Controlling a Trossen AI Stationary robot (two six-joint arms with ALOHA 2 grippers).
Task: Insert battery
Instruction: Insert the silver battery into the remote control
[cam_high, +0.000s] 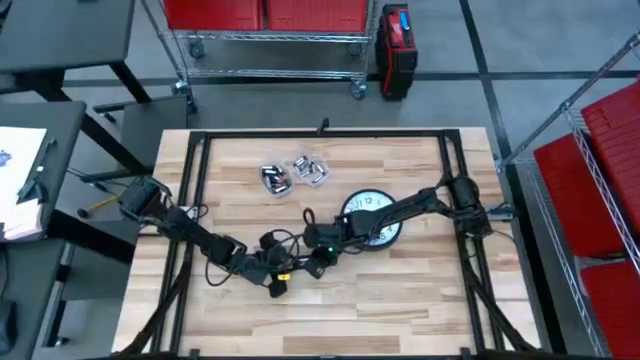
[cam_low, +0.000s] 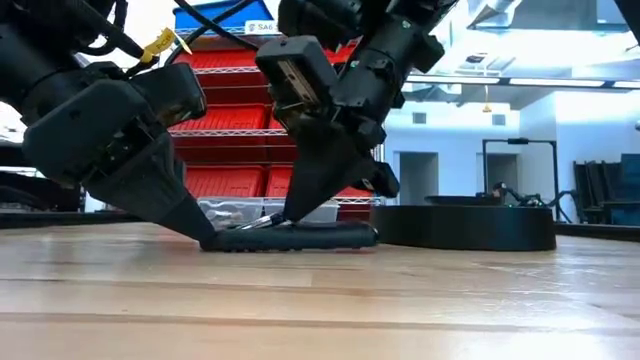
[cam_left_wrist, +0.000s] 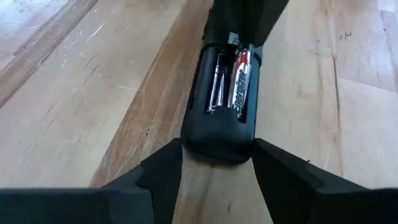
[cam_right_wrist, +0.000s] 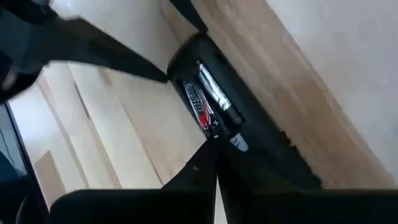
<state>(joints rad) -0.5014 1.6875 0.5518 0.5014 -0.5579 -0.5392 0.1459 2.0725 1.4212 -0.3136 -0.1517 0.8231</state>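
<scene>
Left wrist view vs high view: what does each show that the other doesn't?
Left wrist only: the remote's open compartment with two batteries in it, side by side.

High only: the clock under the right arm, two clear packs farther back, and the table's full extent.

Both: the left gripper at the remote's end, jaws either side, and the right gripper meeting it.

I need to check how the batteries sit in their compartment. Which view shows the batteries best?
The left wrist view: the batteries face the camera, lying in the remote's open compartment. The right wrist view shows them slanted, partly behind the right gripper's fingers. The low view shows the remote edge-on; in the high view the arms hide it.
</scene>
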